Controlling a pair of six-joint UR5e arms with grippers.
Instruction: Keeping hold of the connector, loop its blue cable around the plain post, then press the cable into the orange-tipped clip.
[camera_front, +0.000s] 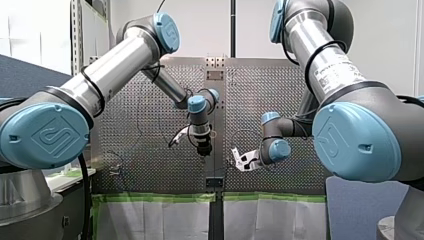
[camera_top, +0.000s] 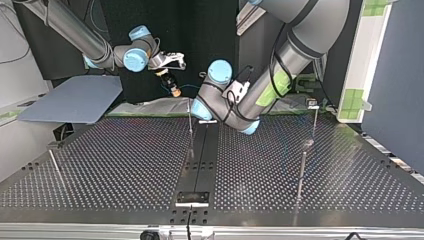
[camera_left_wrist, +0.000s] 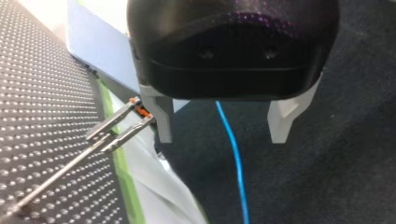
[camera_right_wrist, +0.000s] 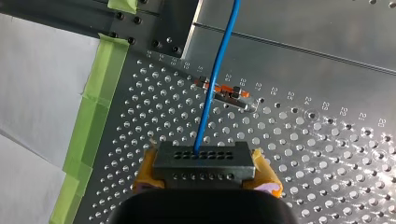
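My right gripper (camera_right_wrist: 204, 164) has its fingers clamped on the dark connector (camera_right_wrist: 204, 161), one yellow pad (camera_right_wrist: 265, 178) pressed to each end of the block. The connector sits right at the fingertips, its face of small holes turned away from the wrist, and it is held above the perforated bench (camera_right_wrist: 303, 154) rather than resting on it. The blue cable (camera_right_wrist: 219, 60) leaves the middle of that face and runs straight ahead of the fingers. Further ahead it crosses the orange-tipped clip (camera_right_wrist: 226, 92), which stands on the bench. From the right wrist view I cannot tell whether cable and clip touch. Beyond the clip the cable goes on over a smooth metal strip. A band of green tape (camera_right_wrist: 93, 116) edges the bench off to one side of the fingers.

My left gripper (camera_left_wrist: 223, 136) has its pale fingers (camera_left_wrist: 163, 116) apart with nothing held between them. Just outside one finger, close beside it, are the clip's two metal prongs with their orange tips, carried on a thin rod that slants down to the bench. Farther ahead, seen through the gap between the fingers, the blue cable runs across dark ground, well clear of both fingertips.
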